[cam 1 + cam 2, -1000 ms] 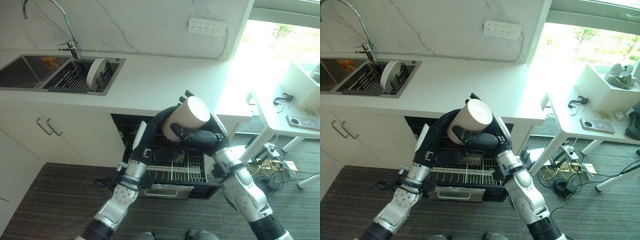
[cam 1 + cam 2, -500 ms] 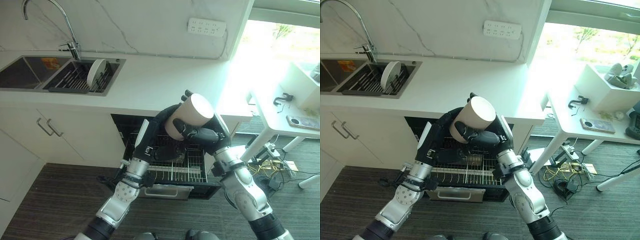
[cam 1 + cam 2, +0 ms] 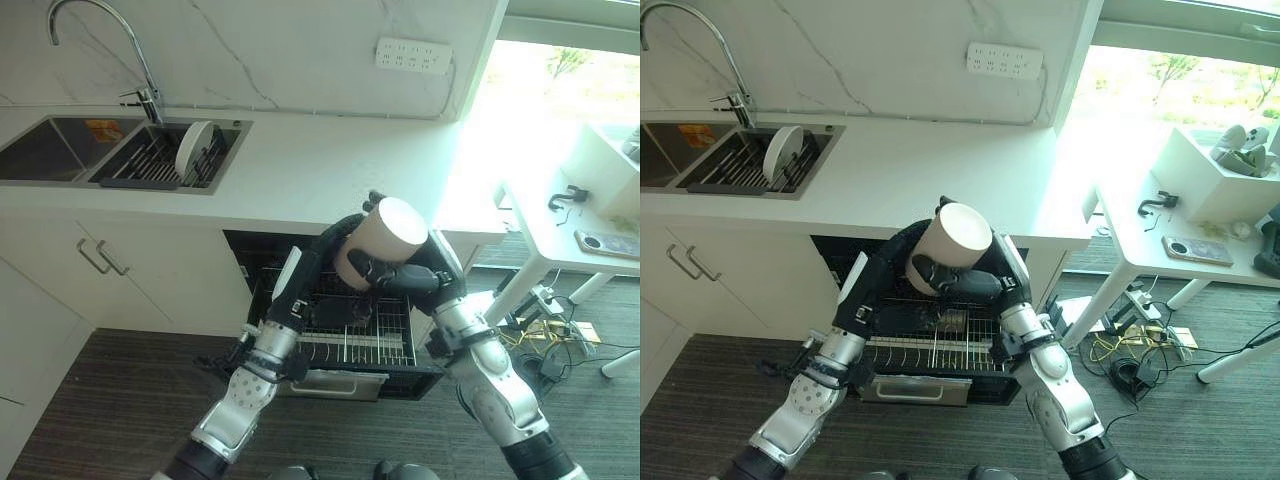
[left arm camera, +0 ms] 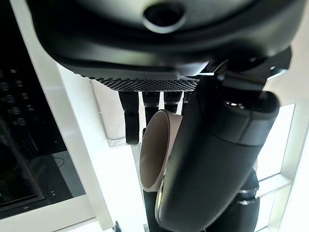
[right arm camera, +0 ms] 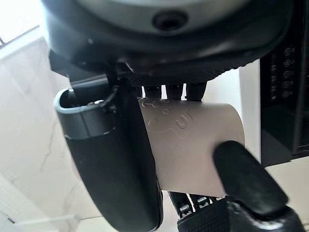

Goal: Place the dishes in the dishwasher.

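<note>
A beige cup (image 3: pixel 388 232) hangs on its side above the pulled-out dishwasher rack (image 3: pixel 345 345), in front of the counter edge. Both hands hold it. My left hand (image 3: pixel 322 250) reaches up from the lower left, with its fingers (image 4: pixel 130 121) behind the cup (image 4: pixel 153 154) and its thumb in front. My right hand (image 3: pixel 415 278) comes in from the right and lays its thumb (image 5: pixel 111 164) along the cup's side (image 5: pixel 193 145). A white plate (image 3: pixel 191 148) stands upright in the sink's drying rack.
The white counter (image 3: pixel 320 160) runs above the open dishwasher, with a sink and tap (image 3: pixel 140 60) at its left end. Cabinet doors (image 3: pixel 60 280) are shut at the left. A white table (image 3: pixel 590 250) stands at the right.
Both hands have stayed at about the same height with the cup still held between them. The camera has shifted a little.
</note>
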Motion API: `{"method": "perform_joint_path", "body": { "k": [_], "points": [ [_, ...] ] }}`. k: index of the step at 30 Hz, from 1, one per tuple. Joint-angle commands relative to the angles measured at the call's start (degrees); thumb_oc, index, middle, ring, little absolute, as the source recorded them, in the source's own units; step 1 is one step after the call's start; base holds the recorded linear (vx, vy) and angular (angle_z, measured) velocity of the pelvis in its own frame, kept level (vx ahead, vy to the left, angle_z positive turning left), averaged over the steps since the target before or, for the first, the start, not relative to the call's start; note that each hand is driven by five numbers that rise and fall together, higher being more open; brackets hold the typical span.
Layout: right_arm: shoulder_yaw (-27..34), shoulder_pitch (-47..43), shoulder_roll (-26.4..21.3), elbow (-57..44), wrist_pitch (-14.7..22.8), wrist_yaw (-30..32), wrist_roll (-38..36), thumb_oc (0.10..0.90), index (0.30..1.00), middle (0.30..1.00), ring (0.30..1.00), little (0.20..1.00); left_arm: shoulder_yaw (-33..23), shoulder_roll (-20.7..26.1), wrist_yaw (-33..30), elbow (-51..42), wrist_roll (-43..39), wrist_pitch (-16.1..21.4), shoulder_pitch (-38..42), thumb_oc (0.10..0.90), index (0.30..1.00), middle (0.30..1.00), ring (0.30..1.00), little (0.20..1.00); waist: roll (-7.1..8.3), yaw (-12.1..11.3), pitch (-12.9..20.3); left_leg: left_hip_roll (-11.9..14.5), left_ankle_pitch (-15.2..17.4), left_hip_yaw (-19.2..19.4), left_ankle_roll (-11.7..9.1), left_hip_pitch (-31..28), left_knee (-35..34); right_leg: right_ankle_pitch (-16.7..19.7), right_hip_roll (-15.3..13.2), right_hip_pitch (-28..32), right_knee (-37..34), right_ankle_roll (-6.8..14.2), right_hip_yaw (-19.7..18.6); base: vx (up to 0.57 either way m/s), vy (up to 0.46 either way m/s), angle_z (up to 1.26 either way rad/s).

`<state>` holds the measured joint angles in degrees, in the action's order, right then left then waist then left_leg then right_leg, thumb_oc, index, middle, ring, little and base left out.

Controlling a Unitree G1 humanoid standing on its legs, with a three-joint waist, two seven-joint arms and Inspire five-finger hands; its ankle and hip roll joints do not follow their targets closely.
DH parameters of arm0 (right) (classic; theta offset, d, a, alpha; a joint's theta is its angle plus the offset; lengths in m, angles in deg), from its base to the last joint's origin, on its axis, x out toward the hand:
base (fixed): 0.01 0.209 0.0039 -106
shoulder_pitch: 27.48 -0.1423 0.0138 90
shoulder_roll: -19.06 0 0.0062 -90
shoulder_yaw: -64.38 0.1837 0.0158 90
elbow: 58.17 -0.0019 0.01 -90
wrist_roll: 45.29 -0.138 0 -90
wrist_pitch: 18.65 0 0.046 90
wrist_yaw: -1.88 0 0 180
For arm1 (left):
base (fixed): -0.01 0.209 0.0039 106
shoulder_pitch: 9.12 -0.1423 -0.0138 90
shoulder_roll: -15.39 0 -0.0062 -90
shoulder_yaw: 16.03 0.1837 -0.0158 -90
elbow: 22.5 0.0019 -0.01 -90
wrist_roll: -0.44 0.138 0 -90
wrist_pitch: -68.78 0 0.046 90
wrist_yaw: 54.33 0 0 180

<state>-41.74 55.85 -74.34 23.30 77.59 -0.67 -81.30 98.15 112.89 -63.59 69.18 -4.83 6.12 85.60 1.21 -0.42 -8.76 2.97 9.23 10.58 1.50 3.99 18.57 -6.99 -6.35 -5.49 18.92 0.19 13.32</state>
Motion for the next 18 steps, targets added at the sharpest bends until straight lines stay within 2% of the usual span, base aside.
{"method": "perform_joint_path", "body": {
  "k": [1,9,18],
  "points": [
    [10.70,-3.90,-0.29,-1.92,10.90,2.17,0.39,0.400,0.300,0.300,0.300,0.300,-8.96,0.98,-6.61,-5.72,-1.07,6.79,1.09,0.800,0.900,0.900,0.900,0.900,0.11,-1.34,2.90,5.33,5.86,-3.59,-4.45,-3.02,-1.38,-4.93,-3.80,4.35,-1.73,6.39,-0.03,0.00,0.000,0.00],
    [17.00,-0.45,-0.22,-2.29,12.34,2.11,0.31,0.400,0.300,0.300,0.300,0.300,-23.01,1.31,-15.40,-4.12,-0.61,7.44,-4.50,0.800,0.900,0.900,0.900,0.900,0.02,-1.48,3.22,5.22,5.83,-3.85,-4.64,-3.06,-1.38,-5.34,-3.84,4.54,-1.73,6.13,0.18,0.01,0.005,0.02],
    [19.28,0.71,0.15,-2.29,12.95,2.54,0.61,0.400,0.300,0.300,0.300,0.300,-29.48,1.60,-19.08,-2.10,2.33,6.92,-6.54,0.800,0.900,0.900,0.900,0.900,-0.16,-1.19,3.60,5.25,5.73,-3.77,-4.88,-3.06,-1.38,-5.68,-3.76,4.55,-1.73,5.99,0.07,0.00,0.006,0.01]
  ]
}}
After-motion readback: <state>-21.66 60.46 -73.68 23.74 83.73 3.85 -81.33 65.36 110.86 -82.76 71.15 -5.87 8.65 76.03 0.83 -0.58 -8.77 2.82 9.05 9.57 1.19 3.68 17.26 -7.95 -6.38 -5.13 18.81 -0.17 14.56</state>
